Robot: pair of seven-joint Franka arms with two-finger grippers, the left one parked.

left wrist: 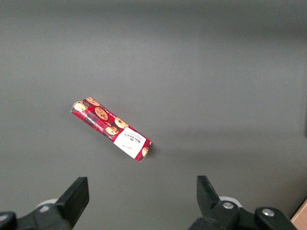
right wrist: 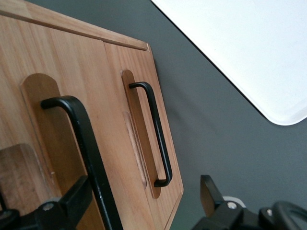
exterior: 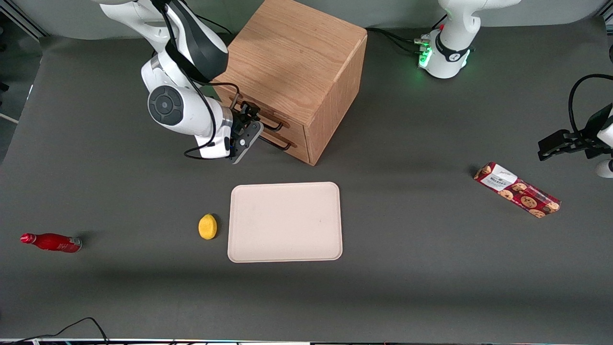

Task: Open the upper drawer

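"Walkers" on white label of red cookie pkg [exterior: 516, 189], no other legible txt

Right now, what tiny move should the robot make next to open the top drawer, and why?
Probably shut the claw on the upper drawer's handle. Its fingers are open with the black bar between them, and the upper drawer looks flush with the cabinet, so nothing is gripped yet.

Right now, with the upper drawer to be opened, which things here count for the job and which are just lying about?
Belongs to the job:
- upper drawer, shut, its black handle between the gripper's open fingers
- gripper, in front of the cabinet

Lying about:
- lower drawer
- tray
- lemon, beside the tray
- red bottle
- cookie box
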